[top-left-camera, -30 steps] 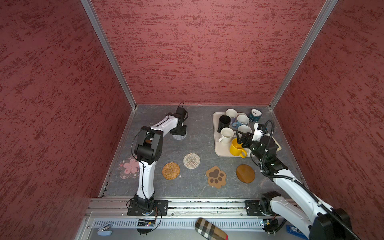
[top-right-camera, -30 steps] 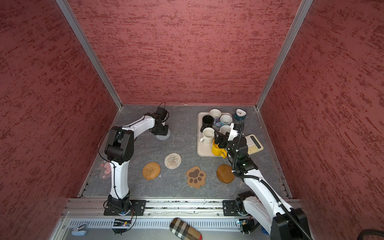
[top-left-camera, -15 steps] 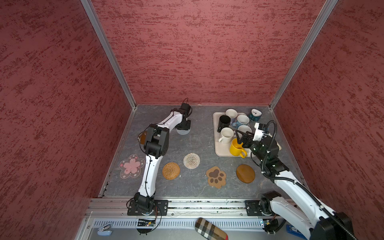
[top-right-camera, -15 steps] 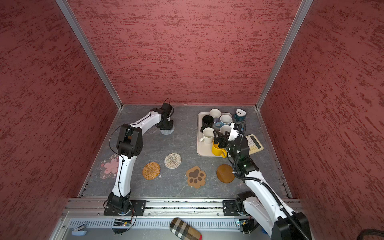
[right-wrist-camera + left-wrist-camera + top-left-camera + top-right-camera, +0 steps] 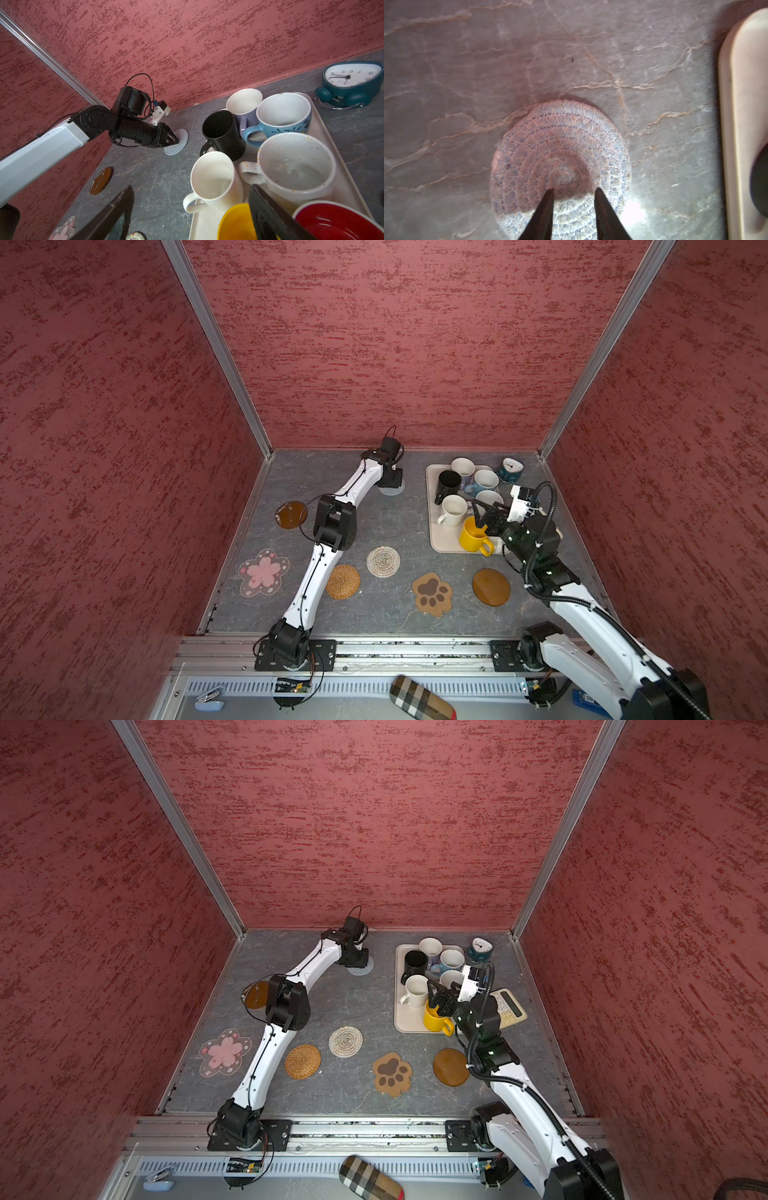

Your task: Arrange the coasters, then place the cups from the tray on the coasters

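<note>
Left gripper [image 5: 574, 189] narrowly parted, tips on grey woven coaster [image 5: 560, 145], right gripper [image 5: 191, 186] spread wide over yellow mug [image 5: 234, 224] on tray [image 5: 345, 180]

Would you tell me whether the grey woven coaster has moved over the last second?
Yes: the grey woven coaster has slid towards the tray, under the left gripper.

Cups [image 5: 453, 510] in the tray [image 5: 446, 537] at right; coasters [image 5: 383, 561] left and before it.

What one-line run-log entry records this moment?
left hand: tips narrowly apart on grey woven coaster | right hand: open at yellow mug on tray | cups: none on coasters yet
</note>
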`<state>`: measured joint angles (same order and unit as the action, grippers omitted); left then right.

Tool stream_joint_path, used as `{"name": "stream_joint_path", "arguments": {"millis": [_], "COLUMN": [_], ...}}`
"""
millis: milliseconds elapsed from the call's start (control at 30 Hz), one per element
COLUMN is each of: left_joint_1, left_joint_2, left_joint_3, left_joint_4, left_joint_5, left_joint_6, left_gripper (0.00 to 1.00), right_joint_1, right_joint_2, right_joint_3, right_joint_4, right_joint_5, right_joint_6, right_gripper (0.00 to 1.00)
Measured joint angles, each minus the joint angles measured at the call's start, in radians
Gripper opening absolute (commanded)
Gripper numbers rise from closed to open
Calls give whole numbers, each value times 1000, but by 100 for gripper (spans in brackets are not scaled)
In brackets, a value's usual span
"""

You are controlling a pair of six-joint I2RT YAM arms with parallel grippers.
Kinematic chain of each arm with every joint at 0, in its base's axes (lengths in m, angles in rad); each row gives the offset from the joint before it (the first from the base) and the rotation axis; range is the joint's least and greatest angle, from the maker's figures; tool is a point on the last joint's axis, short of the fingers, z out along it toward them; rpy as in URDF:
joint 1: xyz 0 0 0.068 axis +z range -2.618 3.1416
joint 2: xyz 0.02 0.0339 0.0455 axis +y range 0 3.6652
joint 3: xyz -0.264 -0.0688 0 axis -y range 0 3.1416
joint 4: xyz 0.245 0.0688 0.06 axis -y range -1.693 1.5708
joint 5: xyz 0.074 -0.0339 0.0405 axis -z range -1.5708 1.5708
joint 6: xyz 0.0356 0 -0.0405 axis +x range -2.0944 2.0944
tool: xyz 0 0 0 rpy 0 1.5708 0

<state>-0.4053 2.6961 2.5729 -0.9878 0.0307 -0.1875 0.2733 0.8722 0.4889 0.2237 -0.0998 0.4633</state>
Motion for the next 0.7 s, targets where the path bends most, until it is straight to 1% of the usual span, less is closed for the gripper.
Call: {"name": "stream_joint_path", "arguments": {"millis": [133,267,300,367,400,433,567,633,700], "left_joint_1": [0,-3,-4,-6,-8,-9,-12,-15,-21], "left_joint_2": [3,3,3,1,-2,-8,-77,-149,-244], "left_joint_3": [1,1,1,1,1,1,-5,-8,-23], "left_joint_4": [23,54,64,81,87,93,111,113,114], "left_joint_5": [22,31,31,30,28,26,17,8,-12], "left_joint_6": [-14,-16,-14,-5,3,6,32,49,65], "left_gripper": [32,39,44,60,71,76,89,99,99], "right_joint_1": [0,0,0,0,0,0,1,12,39], "right_joint_2": [1,19,29,53,63,71,88,102,115], "right_joint_3": [0,1,2,12,19,28,93,158,230], "right_joint_4": [-9,-10,-14,-32,-46,-61,-139,-200,-257], "right_joint_5": [4,2,2,2,3,4,16,20,26], "right_joint_6": [-4,-7,-8,-11,-12,-14,-24,-31,-39], "right_gripper": [87,87,88,88,89,89,89,89,89]}}
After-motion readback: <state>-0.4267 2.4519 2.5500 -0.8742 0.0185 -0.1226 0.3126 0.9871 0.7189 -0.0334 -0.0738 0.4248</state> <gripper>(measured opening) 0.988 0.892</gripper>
